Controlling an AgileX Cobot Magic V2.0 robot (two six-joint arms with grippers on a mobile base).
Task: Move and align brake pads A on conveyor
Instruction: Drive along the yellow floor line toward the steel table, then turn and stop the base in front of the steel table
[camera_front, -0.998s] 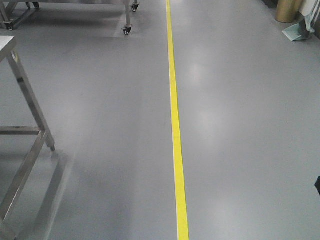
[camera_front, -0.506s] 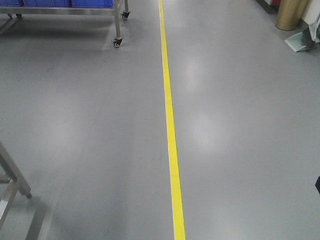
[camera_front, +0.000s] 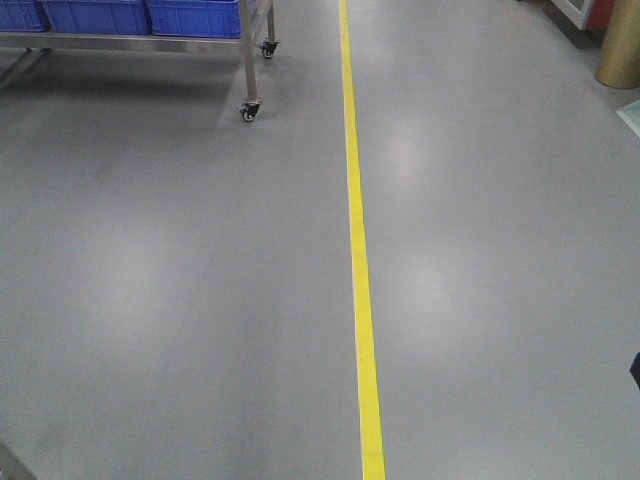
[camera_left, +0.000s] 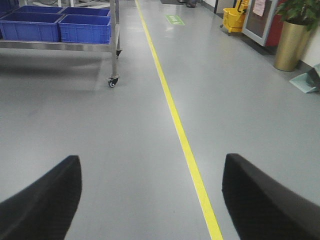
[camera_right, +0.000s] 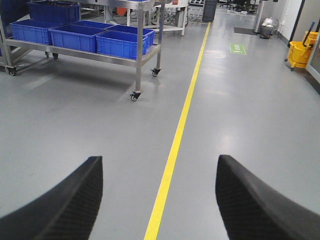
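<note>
The brake pads A and the conveyor are out of view in every frame. My left gripper (camera_left: 152, 165) is open above bare grey floor, its two dark fingers (camera_left: 50, 200) far apart with nothing between them. My right gripper (camera_right: 159, 165) is open too, with empty space between its fingers (camera_right: 250, 200) and only the floor's yellow line behind them. In the front-facing view neither gripper shows clearly; a dark sliver (camera_front: 635, 368) sits at the right edge.
A yellow floor line (camera_front: 357, 250) runs away from me. A steel wheeled rack (camera_front: 248, 60) with blue bins (camera_right: 122, 42) stands ahead left. A gold planter (camera_left: 290, 45) and a yellow mop bucket (camera_left: 234, 17) stand at the right.
The view has advanced along the floor: the steel table leg at left slid almost out of frame, and the rack with blue bins has come nearer. Both grippers stay as they were.
</note>
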